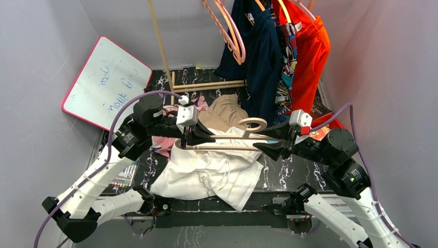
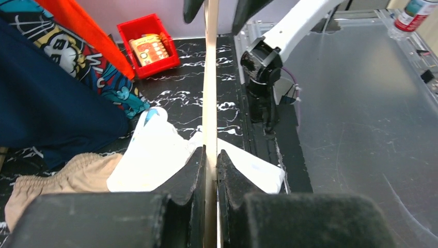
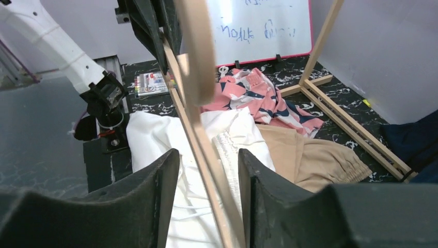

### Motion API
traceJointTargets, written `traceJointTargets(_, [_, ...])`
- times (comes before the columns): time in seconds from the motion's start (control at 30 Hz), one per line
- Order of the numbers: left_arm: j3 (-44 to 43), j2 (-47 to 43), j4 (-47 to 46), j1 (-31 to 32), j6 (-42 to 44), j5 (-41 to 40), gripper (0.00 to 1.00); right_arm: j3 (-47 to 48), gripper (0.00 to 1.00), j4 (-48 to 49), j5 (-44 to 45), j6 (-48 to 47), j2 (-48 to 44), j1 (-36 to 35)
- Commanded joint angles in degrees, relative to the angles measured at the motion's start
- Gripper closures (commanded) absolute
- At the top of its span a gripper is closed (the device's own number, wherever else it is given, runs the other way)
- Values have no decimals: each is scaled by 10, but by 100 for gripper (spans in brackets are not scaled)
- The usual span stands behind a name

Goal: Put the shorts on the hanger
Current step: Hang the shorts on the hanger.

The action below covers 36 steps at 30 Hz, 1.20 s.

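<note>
Black marbled table (image 1: pixel 292 168), grey walls on three sides; whiteboard (image 1: pixel 106 82) leaned at back left.

Hanger (image 2: pixel 209 103): pale wood, was held level above the table between both arms, hook pointing toward the back.

Left gripper (image 2: pixel 210 155): jaws were pinched tight on the hanger's bar.

Right gripper (image 3: pixel 207 155): jaws stood apart, the bar running between them with a gap on either side.

Shorts (image 1: pixel 206 173): white, lay crumpled on the table directly beneath the hanger, not draped over it.

Tan shorts (image 1: pixel 224 111) and pink patterned garment (image 3: pixel 258 95) lay just behind, touching the white pair.
</note>
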<state>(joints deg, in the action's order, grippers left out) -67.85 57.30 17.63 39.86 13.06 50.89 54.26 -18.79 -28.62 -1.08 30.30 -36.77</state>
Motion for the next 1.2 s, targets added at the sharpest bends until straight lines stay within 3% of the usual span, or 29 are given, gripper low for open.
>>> traceJointTargets(0.0, [-2,-19,5,-3,15,77,100,22,51,37,-48,0,33,-2])
traceJointTargets(0.27, [-10,-19,8,-3,14,106,100,51,50,61,-116,15,85,-2])
traceJointTargets(0.4, [-11,-17,7,-3,16,105,100,63,67,69,-144,21,107,-1])
traceJointTargets(0.5, [-15,-17,9,-3,16,105,100,66,74,68,-157,23,117,-2])
traceJointTargets(0.73, [-19,-12,10,-3,15,102,100,49,62,102,-170,54,119,-2])
traceJointTargets(0.8, [-21,-9,7,-3,14,101,100,42,69,116,-168,66,118,-1])
traceJointTargets(0.97, [-25,-3,6,-3,11,102,100,42,100,120,-167,81,127,-2])
traceJointTargets(1.17, [-9,-13,0,-3,14,60,98,38,100,122,-120,109,123,-2])
